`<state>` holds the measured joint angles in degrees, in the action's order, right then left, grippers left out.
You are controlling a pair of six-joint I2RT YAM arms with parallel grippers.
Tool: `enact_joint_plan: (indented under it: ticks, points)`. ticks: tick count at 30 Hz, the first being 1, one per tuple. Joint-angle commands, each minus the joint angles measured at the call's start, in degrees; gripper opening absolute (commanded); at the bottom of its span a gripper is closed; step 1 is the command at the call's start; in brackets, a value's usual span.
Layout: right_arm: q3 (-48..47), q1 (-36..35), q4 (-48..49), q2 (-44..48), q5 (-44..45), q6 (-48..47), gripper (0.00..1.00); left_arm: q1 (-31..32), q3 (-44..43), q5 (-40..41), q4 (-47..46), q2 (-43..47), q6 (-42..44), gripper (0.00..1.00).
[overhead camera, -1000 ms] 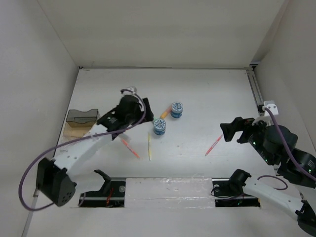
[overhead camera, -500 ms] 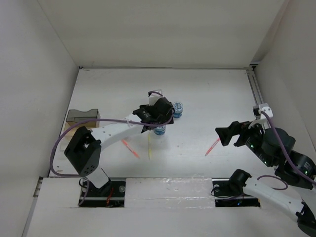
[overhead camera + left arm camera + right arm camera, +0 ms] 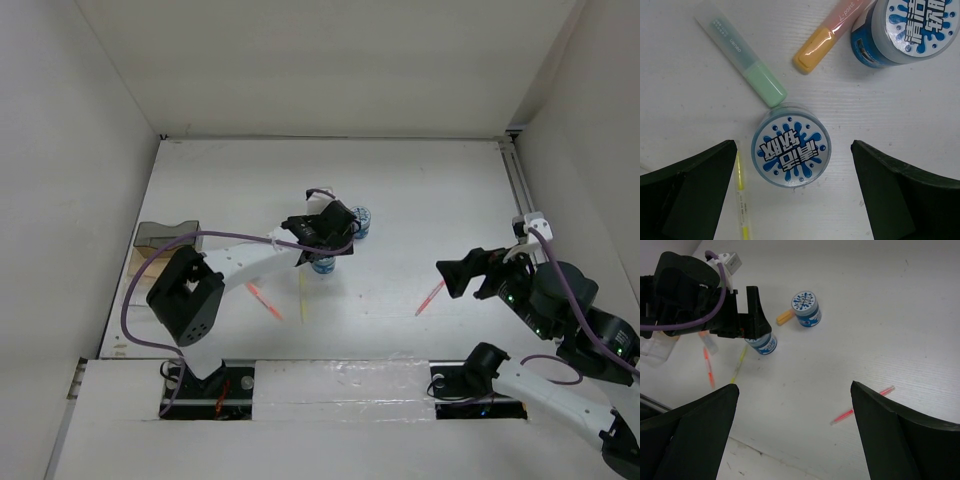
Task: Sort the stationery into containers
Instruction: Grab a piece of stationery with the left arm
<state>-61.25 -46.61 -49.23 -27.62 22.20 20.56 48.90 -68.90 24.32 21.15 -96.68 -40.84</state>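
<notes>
The tray (image 3: 160, 246) sits at the bench's (image 3: 420, 190) left edge, tan below and smoky above; what lies in its compartments cannot be made out in any view.

Near the middle of the bench the left pincer (image 3: 793, 147) hangs over the nearer cylinder (image 3: 791, 151), fingers wide apart on either side and not touching it. The left wrist view shows what the arm covers from above: the green highlighter (image 3: 740, 60), its cap just beside that cylinder's rim, and the orange highlighter (image 3: 825, 37) running under the edge of the second cylinder (image 3: 905, 30). The yellow pen (image 3: 742, 200) lies left of the nearer cylinder.

The top view adds the orange-red pen (image 3: 265, 300), toward the near edge. The pink pen (image 3: 862, 404) lies well apart on the right, below the right pincer (image 3: 792, 390) — spread wide, holding nothing.
</notes>
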Motion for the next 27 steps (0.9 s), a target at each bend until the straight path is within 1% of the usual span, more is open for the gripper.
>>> enact_joint_plan:
  ticks: [1, 2, 8, 9, 12, 16, 21, 23, 26, 27]
  points:
    - [-0.09, -0.59, 2.47, 0.55, -0.31, 0.27, 1.00, -0.04, -0.79, 1.08, 0.65, -0.78, -0.91, 0.99]
    - [-0.09, -0.59, 2.47, 0.55, -0.31, 0.27, 1.00, -0.04, -0.79, 0.56, 0.13, -0.79, -0.91, 0.96]
    - [-0.09, -0.59, 2.47, 0.55, -0.31, 0.27, 1.00, -0.04, -0.27, 0.56, 0.12, -2.46, -1.44, 0.92]
    - [-0.09, -0.59, 1.95, 0.55, -0.31, 0.27, 1.00, -0.04, -0.27, 0.04, -0.49, -2.46, -1.44, 0.90]
    - [-0.09, -0.59, 1.95, 0.55, -0.31, 0.27, 1.00, -0.04, -0.27, 0.03, -0.49, -2.46, -1.96, 0.79]
    - [-0.09, -0.59, 1.95, 0.55, -0.31, 0.80, 1.00, -0.04, -0.27, 0.03, 0.21, -2.46, -2.49, 0.71]
    - [-0.09, -0.59, 1.95, 0.55, -0.31, 0.80, 1.00, -0.04, 0.26, 0.56, 0.74, -2.46, -3.02, 0.71]
    - [0.43, -0.59, 1.95, 0.55, -0.31, 0.80, 1.00, -0.04, 1.05, 0.56, 0.74, -2.46, -3.02, 0.68]
    - [0.43, -0.59, 1.95, 0.55, -0.31, 0.80, 1.00, -0.04, 1.67, 0.03, 0.74, -2.46, -3.54, 0.60]
    - [0.43, -0.59, 1.95, 0.55, -0.31, 0.80, 1.00, -0.04, 2.19, 0.03, 0.74, -2.46, -3.55, 0.59]
